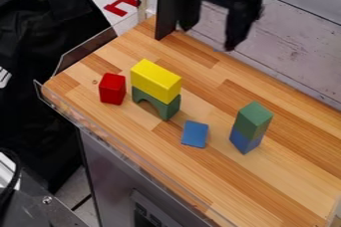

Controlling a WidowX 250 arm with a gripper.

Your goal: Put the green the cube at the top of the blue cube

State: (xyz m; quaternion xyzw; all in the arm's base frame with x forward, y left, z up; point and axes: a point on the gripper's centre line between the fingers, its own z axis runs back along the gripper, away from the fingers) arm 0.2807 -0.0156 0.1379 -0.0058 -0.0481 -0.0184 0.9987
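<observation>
My gripper hangs wide and empty; the green cube lies toward 5 o'clock, atop the blue cube, so placing looks done.

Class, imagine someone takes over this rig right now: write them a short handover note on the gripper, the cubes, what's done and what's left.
Gripper: open and empty, above the back of the wooden counter, away from the cubes.
Cubes: the green cube sits on top of the blue cube, on the right of the view.
Done: the stacking; the green cube is released.
Left: nothing more for this task, it seems. I'd keep the arm clear of the stack.
</observation>
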